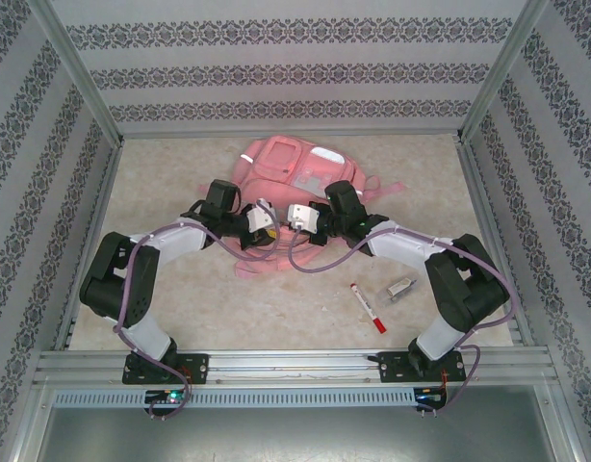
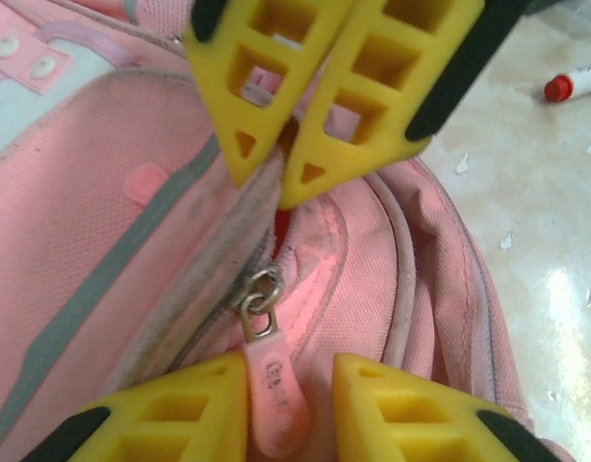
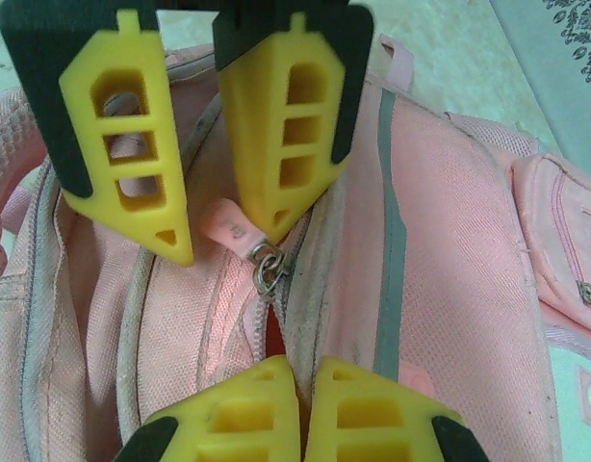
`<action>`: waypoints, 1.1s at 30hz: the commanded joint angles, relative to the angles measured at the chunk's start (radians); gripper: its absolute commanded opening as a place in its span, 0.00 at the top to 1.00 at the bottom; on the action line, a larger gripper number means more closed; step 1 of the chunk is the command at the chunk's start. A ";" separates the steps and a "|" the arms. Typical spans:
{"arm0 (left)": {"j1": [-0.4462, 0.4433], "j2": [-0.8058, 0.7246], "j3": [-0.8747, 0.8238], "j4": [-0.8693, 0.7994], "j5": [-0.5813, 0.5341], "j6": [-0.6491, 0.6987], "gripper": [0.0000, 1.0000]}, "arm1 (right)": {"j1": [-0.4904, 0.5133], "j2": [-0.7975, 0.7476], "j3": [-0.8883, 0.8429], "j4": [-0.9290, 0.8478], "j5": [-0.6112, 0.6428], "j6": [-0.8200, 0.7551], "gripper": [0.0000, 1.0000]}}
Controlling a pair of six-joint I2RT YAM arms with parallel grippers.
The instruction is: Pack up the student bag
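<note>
The student bag [image 1: 288, 166] is lying in the middle of the counter [image 1: 267, 308], its zip [image 2: 240, 252] barely parting and packing seemingly not begun. The right hand [image 3: 303, 373], clamped together, is pinching the bag beside the zip; the left hand [image 2: 288, 373], spread apart, is straddling the zip pull [image 2: 274, 393]. A red marker [image 1: 368, 308] is waiting nearby, blocking nothing.

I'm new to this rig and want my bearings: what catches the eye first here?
A large pink fabric backpack lies at the middle of the beige table. At its near end, the yellow left fingers bracket the pink zipper pull, while the right fingers pinch shut at the zip's edge. A red-and-white marker pen lies front right.
</note>
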 commanded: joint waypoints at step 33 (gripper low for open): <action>0.072 -0.113 -0.044 -0.066 -0.384 -0.082 1.00 | -0.073 -0.139 -0.135 0.078 0.030 -0.065 1.00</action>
